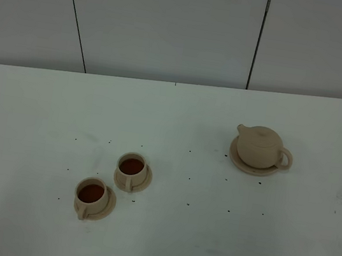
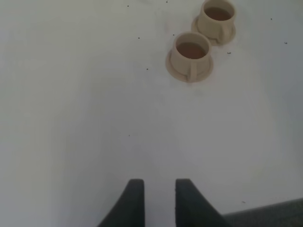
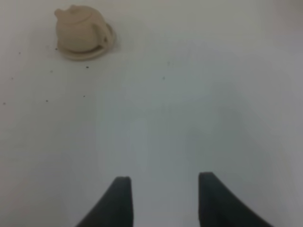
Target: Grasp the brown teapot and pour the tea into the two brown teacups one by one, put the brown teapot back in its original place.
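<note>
Sitting teapot (image 1: 259, 146) on saucer (image 1: 241, 162) | both teacups (image 1: 131, 166) filled | arms out of overhead view

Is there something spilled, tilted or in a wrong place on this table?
Nothing serious stands out. The brown teapot sits upright on its saucer, and both teacups stand upright on saucers, holding dark tea. Only small dark specks dot the white table; no puddle shows.

Left gripper (image 2: 158, 187): dark jaws parallel, narrow gap between them, nothing held, poised above the table (image 2: 71, 118). Right gripper (image 3: 163, 184): dark jaws set wider apart, nothing between them, likewise above the table.
</note>
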Robot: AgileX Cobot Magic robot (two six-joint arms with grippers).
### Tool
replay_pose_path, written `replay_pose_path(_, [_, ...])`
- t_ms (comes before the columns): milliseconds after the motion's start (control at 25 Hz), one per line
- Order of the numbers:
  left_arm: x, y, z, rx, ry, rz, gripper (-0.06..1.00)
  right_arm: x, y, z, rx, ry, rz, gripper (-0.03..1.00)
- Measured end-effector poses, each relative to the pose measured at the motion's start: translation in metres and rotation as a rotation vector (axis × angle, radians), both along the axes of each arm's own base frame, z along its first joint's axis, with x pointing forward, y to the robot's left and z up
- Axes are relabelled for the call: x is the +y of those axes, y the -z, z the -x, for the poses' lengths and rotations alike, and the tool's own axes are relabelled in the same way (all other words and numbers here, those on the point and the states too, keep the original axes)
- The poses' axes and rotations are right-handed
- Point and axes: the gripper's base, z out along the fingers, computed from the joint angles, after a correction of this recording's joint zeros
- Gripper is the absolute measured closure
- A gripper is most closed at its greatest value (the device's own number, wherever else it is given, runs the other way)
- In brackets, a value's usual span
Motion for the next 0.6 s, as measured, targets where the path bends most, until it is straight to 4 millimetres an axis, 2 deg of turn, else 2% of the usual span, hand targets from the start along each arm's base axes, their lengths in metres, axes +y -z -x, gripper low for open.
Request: replay_pose_path(600, [0.0000, 0.0000, 0.0000, 0.000, 0.000, 0.000, 0.71, 0.0000, 0.0000, 0.0000, 0.000, 0.000, 0.000, 0.65])
